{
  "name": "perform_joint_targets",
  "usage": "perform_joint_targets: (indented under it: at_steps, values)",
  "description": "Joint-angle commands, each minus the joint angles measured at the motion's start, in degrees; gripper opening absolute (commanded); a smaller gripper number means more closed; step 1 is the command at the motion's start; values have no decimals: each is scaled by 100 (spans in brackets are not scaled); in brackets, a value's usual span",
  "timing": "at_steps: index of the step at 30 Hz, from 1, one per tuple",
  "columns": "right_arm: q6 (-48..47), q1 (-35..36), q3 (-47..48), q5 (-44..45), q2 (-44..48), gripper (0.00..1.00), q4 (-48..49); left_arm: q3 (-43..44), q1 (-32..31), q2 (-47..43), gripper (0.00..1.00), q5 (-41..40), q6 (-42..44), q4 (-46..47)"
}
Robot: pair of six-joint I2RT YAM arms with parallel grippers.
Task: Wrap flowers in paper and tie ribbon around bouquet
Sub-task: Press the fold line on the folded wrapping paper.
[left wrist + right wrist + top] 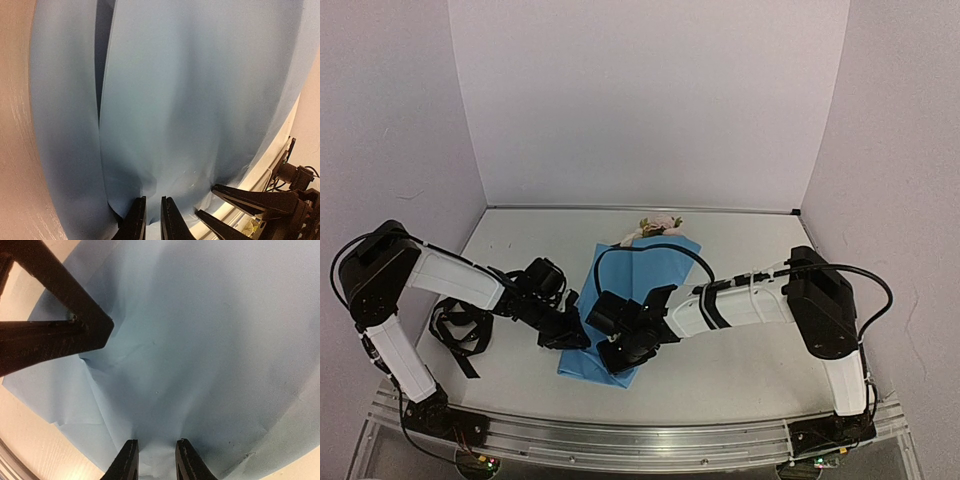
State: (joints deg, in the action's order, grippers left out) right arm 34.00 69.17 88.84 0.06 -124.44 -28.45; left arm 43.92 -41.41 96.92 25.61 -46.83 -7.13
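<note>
The light blue paper (650,265) lies folded lengthwise over the flowers (658,225), whose pale rose heads stick out at its far end. The stems are hidden inside. My left gripper (570,335) sits at the bundle's near left edge, its fingers (135,222) close together with a fold of paper (190,100) pinched between them. My right gripper (620,355) is at the near end, its jaws (156,462) shut on a raised ridge of paper (200,340). The black ribbon (460,325) lies in a loose heap at the left, untouched.
The right arm's black cable (650,248) arcs over the bundle. A metal rail (640,440) runs along the table's near edge, close behind both grippers. White walls close in the back and sides.
</note>
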Motion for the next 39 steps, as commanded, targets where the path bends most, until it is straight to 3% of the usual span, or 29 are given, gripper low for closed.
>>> perform_joint_targets:
  at_steps: [1, 6, 13, 31, 39]
  values:
    - [-29, 27, -221, -71, -503, 28, -557, 60, 36, 68, 9, -203, 160, -280]
    - [-25, 27, -198, -82, -514, 28, -557, -24, 52, 82, 8, -182, 203, -260]
    - [-10, 27, -203, -103, -532, 28, -557, 178, -51, -496, 18, 365, 40, 397]
    - [-8, 27, -210, -145, -591, 28, -557, -494, -497, 344, 17, 894, -648, 1871]
    - [1, 27, -241, -181, -664, 28, -557, -966, -491, 294, 17, 610, -636, 1802]
